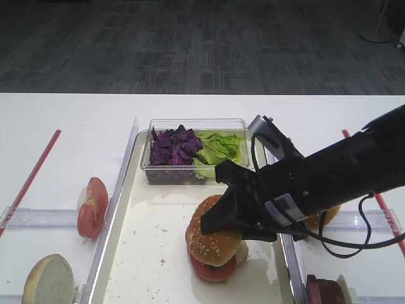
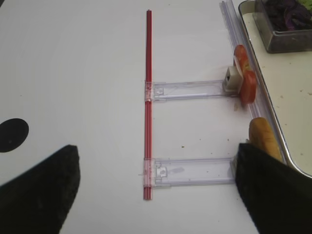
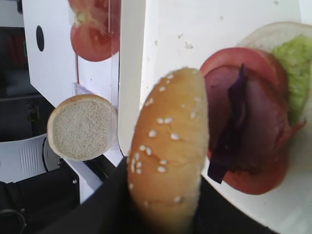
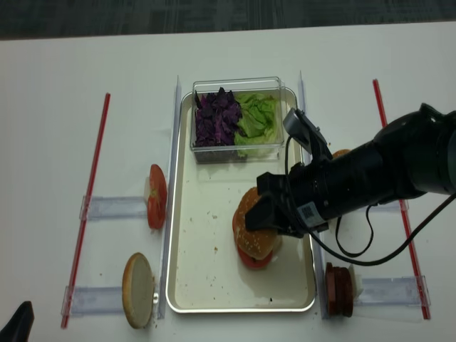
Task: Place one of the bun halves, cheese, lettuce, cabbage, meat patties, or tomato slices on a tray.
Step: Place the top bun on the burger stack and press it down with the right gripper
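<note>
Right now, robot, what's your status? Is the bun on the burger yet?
Right gripper jaws clamped on the sesame bun top. Bun held over the burger stack on the tray, not let go. Left gripper parked off-tray, state unclear. Nothing in the way.

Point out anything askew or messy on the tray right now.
The sesame bun top sits off-centre on the stack, held by the right pincer; the wrist view shows tomato, meat, cabbage and lettuce uncovered beside it. Crumbs speckle the tray. Nothing looks spilled or damaged.
</note>
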You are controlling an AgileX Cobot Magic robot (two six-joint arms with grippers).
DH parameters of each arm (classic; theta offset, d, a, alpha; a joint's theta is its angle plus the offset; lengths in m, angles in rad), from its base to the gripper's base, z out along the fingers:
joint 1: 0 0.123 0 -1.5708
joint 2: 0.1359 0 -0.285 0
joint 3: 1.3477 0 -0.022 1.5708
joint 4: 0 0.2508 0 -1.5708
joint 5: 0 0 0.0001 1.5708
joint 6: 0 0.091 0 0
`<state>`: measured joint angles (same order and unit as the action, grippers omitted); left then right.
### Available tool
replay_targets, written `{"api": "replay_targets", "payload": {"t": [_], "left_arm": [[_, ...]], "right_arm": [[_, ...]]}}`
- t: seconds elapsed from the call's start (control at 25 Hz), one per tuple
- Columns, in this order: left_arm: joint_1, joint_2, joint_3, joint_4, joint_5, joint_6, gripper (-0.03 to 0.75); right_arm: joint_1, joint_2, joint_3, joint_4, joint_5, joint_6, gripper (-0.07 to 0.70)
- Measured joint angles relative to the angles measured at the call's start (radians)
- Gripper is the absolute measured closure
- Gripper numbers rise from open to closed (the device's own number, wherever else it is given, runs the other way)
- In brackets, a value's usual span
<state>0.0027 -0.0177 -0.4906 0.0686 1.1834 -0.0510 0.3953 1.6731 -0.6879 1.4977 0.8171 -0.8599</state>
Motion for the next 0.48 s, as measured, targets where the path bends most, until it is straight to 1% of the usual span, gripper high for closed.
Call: {"api": "replay_targets", "payload": {"t": [0.48], "left_arm": [[0.0, 0.0, 0.0, 0.0, 0.0, 0.0, 0.118]], "right_arm": [[0.0, 0.01, 0.0, 0.064, 0.0, -0.061, 0.384]]}}
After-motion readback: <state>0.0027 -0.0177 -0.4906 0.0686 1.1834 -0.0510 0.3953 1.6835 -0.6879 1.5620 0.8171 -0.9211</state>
